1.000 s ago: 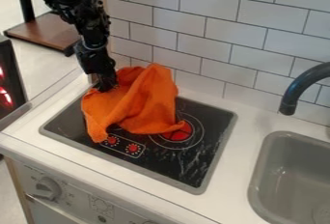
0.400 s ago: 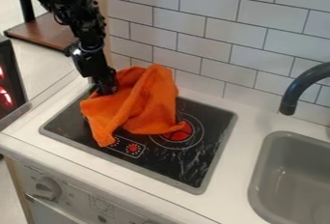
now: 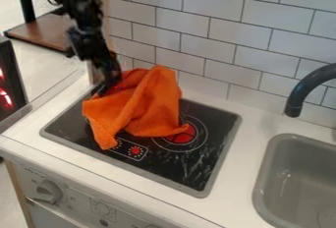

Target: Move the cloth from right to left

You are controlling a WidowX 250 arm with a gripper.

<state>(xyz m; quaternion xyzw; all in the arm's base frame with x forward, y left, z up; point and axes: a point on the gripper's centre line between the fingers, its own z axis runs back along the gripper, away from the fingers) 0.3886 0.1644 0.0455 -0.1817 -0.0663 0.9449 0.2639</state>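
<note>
Fingers (image 3: 113, 78) raised slightly, at upper-left of orange cloth (image 3: 144, 105); cannot tell if apart.

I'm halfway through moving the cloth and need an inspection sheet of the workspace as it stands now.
Surface: black stovetop set in a white counter; pale marks near its front right corner.
Job's things: orange cloth bunched and creased on the stovetop's left and middle, partly covering a red-centred burner.
Clutter: nothing seen.
Tool: the tool is at the cloth's upper left edge; grip cannot be confirmed.
Cables: cannot tell against the dark arm.
Surroundings: tiled wall behind, grey sink and dark faucet at right, brown shelf at upper left.
</note>
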